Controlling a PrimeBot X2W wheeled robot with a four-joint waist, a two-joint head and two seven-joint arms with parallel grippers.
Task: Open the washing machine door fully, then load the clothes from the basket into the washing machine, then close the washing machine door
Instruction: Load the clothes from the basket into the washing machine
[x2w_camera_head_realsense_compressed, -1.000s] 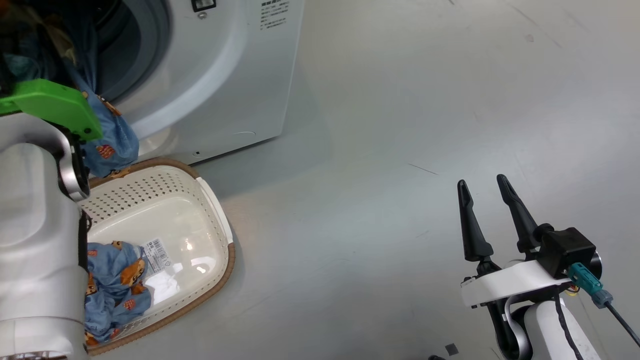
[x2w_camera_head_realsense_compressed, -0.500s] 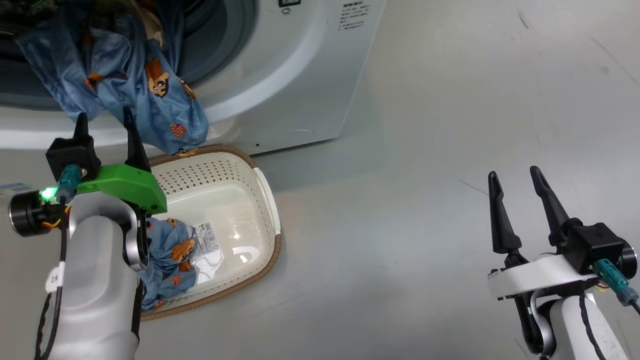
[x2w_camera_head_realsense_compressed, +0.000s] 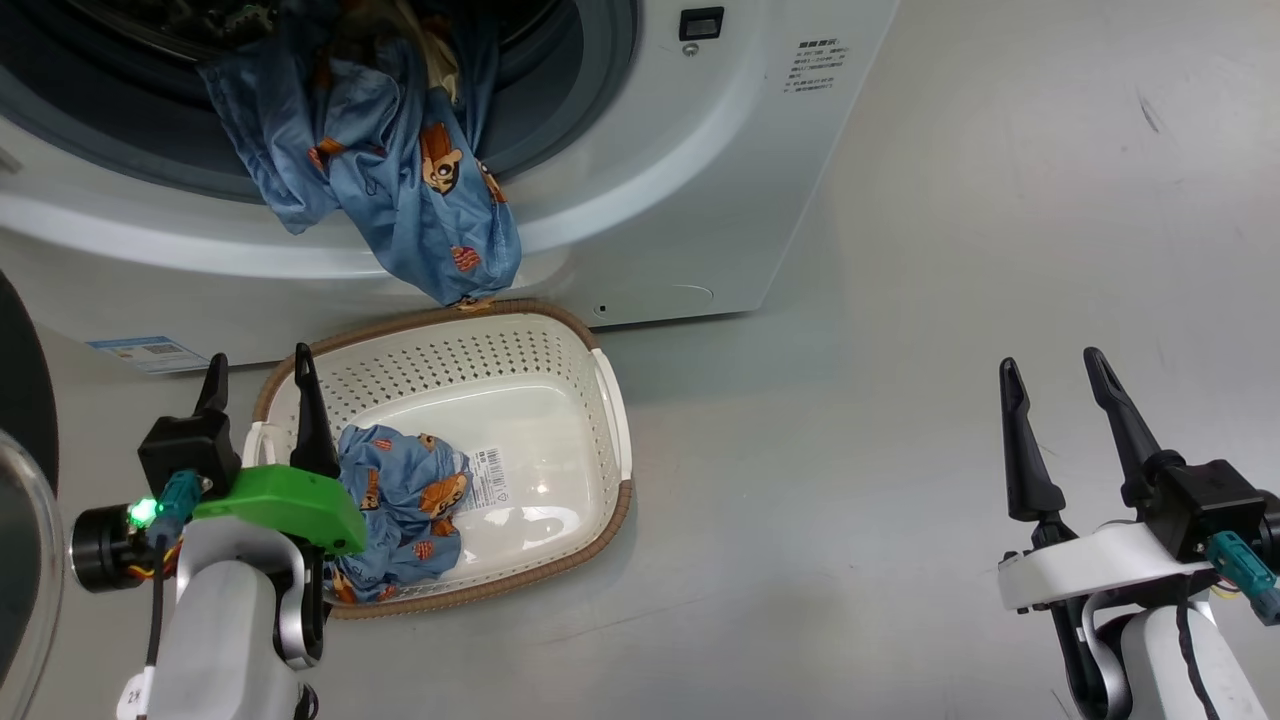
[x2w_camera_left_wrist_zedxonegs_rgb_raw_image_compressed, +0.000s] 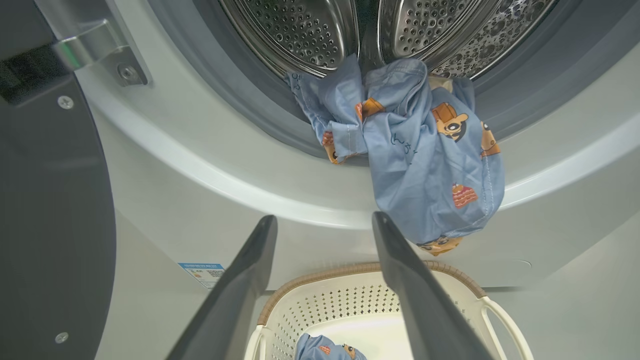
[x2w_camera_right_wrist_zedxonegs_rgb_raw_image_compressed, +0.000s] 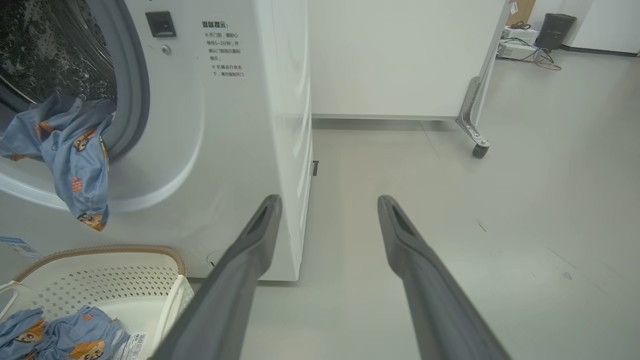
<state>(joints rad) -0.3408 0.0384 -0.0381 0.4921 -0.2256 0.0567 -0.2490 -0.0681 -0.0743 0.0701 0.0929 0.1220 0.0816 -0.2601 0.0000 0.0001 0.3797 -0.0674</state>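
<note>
Half of clothes (x2w_camera_head_realsense_compressed: 400, 190) hang over washing machine (x2w_camera_head_realsense_compressed: 700, 200) lip (not fully in); rest I see in basket (x2w_camera_head_realsense_compressed: 612, 400); door (x2w_camera_left_wrist_zedxonegs_rgb_raw_image_compressed: 50, 200) open; left gripper (x2w_camera_head_realsense_compressed: 257, 357), right gripper (x2w_camera_head_realsense_compressed: 1050, 360) spread, empty.

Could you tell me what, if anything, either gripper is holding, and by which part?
Nothing is held: the left gripper and right gripper are open and empty.

Blue bear-print clothes (x2w_camera_head_realsense_compressed: 410, 190), cream basket (x2w_camera_head_realsense_compressed: 520, 390)

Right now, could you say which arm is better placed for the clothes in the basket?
Left: the open left pincer hovers beside the clothes in the basket; the right pincer stands far off.
</note>
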